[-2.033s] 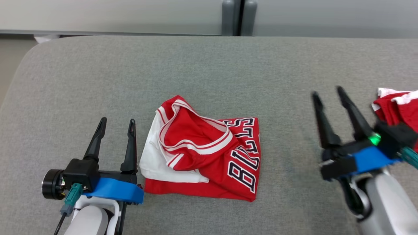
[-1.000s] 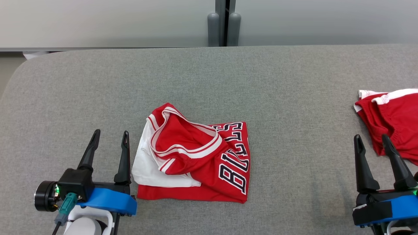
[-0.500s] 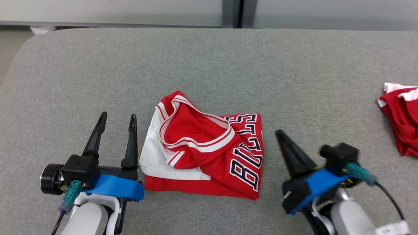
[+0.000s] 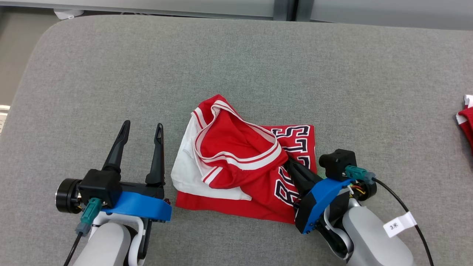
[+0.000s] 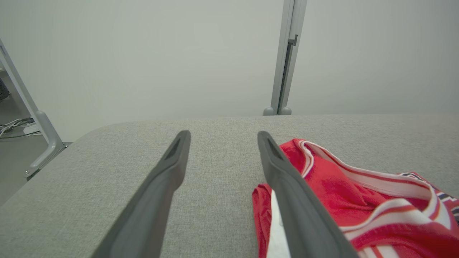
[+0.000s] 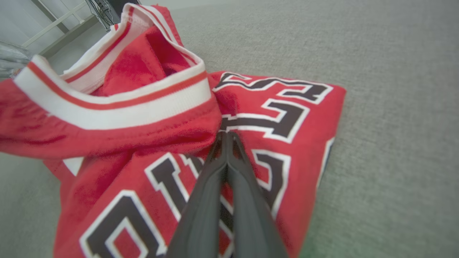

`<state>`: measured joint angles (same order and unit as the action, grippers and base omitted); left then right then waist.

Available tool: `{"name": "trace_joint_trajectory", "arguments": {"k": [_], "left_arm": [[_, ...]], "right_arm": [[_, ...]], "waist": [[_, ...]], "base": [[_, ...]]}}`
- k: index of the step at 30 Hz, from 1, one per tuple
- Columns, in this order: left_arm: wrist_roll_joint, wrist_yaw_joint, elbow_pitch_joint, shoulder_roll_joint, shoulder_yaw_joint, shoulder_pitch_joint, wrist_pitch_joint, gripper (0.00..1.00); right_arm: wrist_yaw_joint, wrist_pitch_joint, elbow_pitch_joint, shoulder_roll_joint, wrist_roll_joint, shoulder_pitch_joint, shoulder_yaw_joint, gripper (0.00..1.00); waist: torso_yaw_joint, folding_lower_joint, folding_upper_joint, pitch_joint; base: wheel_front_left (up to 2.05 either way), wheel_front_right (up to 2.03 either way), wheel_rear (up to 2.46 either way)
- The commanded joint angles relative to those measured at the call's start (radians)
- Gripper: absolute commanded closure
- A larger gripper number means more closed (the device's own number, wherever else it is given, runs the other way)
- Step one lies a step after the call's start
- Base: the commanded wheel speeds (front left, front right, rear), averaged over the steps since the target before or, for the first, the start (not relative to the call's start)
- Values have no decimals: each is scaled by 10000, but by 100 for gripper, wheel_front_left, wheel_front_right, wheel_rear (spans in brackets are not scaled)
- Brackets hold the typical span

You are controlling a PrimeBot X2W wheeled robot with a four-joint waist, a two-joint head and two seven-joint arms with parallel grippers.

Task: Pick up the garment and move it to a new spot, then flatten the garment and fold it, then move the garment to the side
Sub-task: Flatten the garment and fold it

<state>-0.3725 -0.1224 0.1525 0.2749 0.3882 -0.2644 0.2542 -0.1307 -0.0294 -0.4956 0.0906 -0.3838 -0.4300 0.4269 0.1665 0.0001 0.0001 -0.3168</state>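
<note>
Closest to me, over the near right corner of the bundle, my right tool (image 4: pixel 292 164) is lying on the garment (image 4: pixel 236 155) with its two fingers pressed together along their whole length, no gap between them. Its tips are pushing into the crease where the striped collar band (image 6: pixel 118 107) is folding over the black lettering (image 6: pixel 265 107). I cannot tell whether any cloth is caught between them or whether they are only touching it.

Ahead and to the left of this tool, the garment is sitting as a crumpled, roughly folded red and white heap in the middle of the grey desk (image 4: pixel 111 74). Its longer side is running across from one tool to the other, and the collar opening is standing up on the half away from my right tool.

Past the heap's far-left edge, my left tool (image 4: pixel 142 127) is hovering with its fingers spread wide and nothing between them. Its inner finger is just beside the white cloth, and whether it is touching I cannot tell.

So the garment is lying between my two tools, with the right one on it and the left one alongside. I am judging the right arm the one to lift. If no cloth is pinched, it is needing to open and bite again.

Well out to the right of my right tool, a second red garment (image 4: pixel 466 118) is lying at the desk's edge.
</note>
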Motion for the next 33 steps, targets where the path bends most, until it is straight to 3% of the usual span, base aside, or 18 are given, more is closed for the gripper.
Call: {"name": "trace_joint_trajectory", "arguments": {"k": [1, 33], "left_arm": [[25, 89, 54, -31, -33, -195, 59, 0], [182, 318, 240, -412, -108, -79, 115, 0]], "right_arm": [[-1, -111, -211, 61, -110, -327, 182, 100], [-1, -409, -1585, -323, -910, -1787, 3183, 100]], "waist": [[20, -1, -1, -3], [365, -1, -1, 126]], "base": [[0, 0, 0], [0, 0, 0]]}}
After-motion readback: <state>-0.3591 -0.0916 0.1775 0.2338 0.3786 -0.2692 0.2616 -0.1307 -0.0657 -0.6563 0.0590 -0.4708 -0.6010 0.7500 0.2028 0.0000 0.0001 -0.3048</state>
